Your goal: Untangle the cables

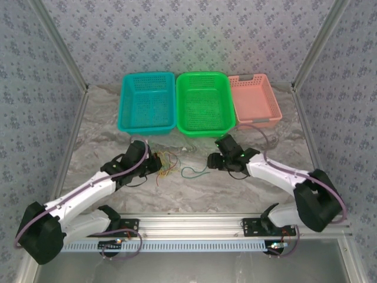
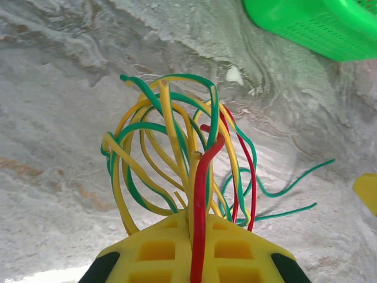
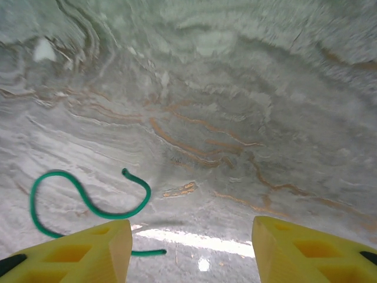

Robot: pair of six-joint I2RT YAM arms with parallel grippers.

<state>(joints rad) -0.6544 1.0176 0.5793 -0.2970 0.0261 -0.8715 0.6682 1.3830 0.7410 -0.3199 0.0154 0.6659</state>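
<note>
1 green cable lying loose on the table, at 3 o'clock of the knot and apart from it. Other cables, yellow, green and red, looped together and pinched in the clamped left gripper. Above the loose strand, right gripper wide, holding nothing. Judged early: most untangling left. At 12 o'clock, 3 containers: teal basket, green basket, pink basket, no cables in any.
</note>
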